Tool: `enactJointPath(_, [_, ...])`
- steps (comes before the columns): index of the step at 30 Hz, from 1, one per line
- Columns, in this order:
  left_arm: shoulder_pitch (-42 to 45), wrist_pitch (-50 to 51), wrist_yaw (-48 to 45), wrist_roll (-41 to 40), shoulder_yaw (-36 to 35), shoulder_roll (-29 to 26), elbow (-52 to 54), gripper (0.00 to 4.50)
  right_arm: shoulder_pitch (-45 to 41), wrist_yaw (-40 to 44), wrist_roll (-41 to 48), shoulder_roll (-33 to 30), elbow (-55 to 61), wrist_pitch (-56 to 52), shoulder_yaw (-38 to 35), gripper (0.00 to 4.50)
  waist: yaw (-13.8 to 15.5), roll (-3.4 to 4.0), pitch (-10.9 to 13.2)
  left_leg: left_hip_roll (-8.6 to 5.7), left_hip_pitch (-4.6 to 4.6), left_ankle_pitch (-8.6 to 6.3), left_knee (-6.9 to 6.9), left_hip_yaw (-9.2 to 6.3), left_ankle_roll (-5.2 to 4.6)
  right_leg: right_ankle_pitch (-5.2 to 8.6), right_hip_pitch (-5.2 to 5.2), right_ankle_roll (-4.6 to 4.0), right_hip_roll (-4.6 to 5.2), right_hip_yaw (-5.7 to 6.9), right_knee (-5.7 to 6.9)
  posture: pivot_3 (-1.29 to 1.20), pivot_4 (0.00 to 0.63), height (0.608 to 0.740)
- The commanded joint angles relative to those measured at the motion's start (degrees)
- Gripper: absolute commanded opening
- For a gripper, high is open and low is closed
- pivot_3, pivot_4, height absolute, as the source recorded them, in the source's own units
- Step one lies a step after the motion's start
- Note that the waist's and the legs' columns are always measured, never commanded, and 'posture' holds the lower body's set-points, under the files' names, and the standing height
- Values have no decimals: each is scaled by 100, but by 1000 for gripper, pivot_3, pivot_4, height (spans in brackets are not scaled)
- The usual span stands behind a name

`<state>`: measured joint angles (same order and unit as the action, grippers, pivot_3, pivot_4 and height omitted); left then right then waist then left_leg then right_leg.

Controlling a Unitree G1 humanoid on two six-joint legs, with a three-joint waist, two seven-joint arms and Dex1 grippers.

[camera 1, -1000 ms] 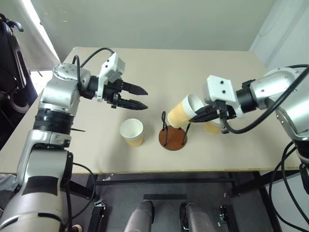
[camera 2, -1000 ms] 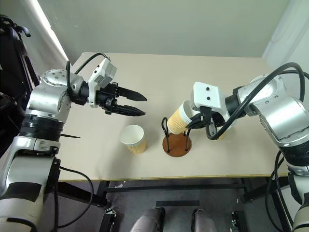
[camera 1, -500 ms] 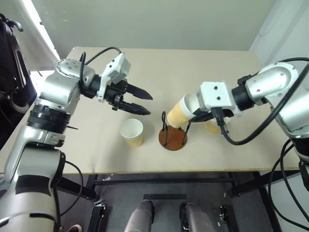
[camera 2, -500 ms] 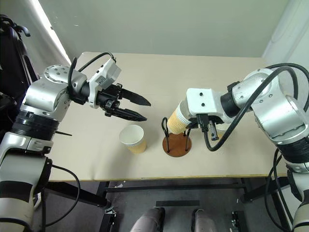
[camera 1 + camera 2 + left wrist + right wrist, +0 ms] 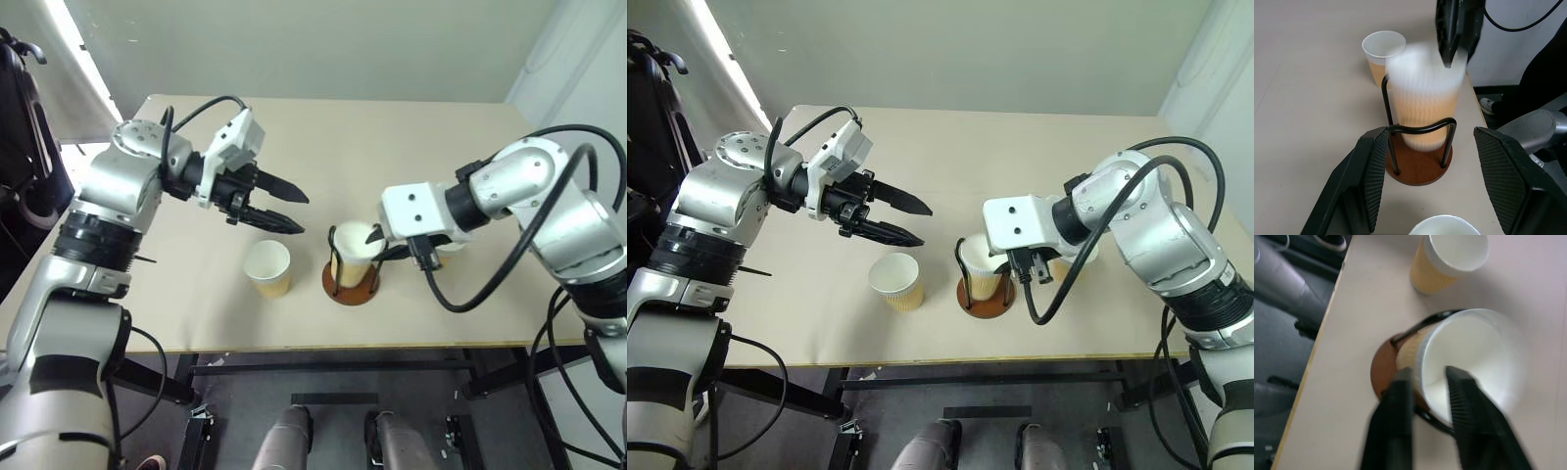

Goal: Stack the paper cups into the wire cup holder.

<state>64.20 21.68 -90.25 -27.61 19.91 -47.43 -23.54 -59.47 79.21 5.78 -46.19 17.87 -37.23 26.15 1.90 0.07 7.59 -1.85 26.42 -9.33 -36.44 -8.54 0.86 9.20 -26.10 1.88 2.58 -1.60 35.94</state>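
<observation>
Paper cup point(image 5: 355, 253) between parted right pincer point(image 5: 1429, 382) fingers.

cup point(image 5: 356, 253) | tipped upright, lowered into wire cup holder point(image 5: 350, 279) | right gripper point(image 5: 1426, 399) fingers parted at rim

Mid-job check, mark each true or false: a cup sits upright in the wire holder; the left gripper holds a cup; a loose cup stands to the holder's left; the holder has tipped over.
1. A paper cup sits upright inside the wire cup holder. True.
2. The left gripper holds a cup. False: it is open and holds nothing.
3. A loose cup stands to the holder's left. True.
4. The holder has tipped over. False: it stands upright on the table.
</observation>
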Motion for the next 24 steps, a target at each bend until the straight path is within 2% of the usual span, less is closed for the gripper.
enactJointPath(1, [-4,6,-225,-42,-181,-34,195,2987,-180,-236,248,140,69,-467,-437,1829,0,0,0,0,1,0,1,0,0,0,0,0,0,0,0,0,150,740])
enactJointPath(7, [81,9,-222,193,-522,-110,181,2987,-328,-706,807,167,-54,-1349,-1422,1829,6,0,0,-1,2,1,0,0,2,-1,-1,-2,0,0,-1,0,150,740])
enactJointPath(12, [12,-523,-225,522,-315,-741,441,2987,-440,-524,1690,-300,129,-2199,-2204,1829,0,0,0,-1,4,-3,18,0,9,6,-9,-11,0,0,-4,0,150,740])
enactJointPath(17, [-426,-1788,-225,1320,277,-1416,658,2987,-400,-330,2045,-918,37,-2222,-2377,1829,-9,5,-2,1,-1,-18,28,1,22,28,-16,-14,-4,-4,-1,0,150,740])
enactJointPath(24, [-868,-1547,-225,1067,264,-1529,1437,2987,-500,-13,2330,-1585,-264,-2108,-2357,1829,2,3,-3,-1,15,-14,28,-7,21,31,-23,-17,-4,1,1,0,150,740])
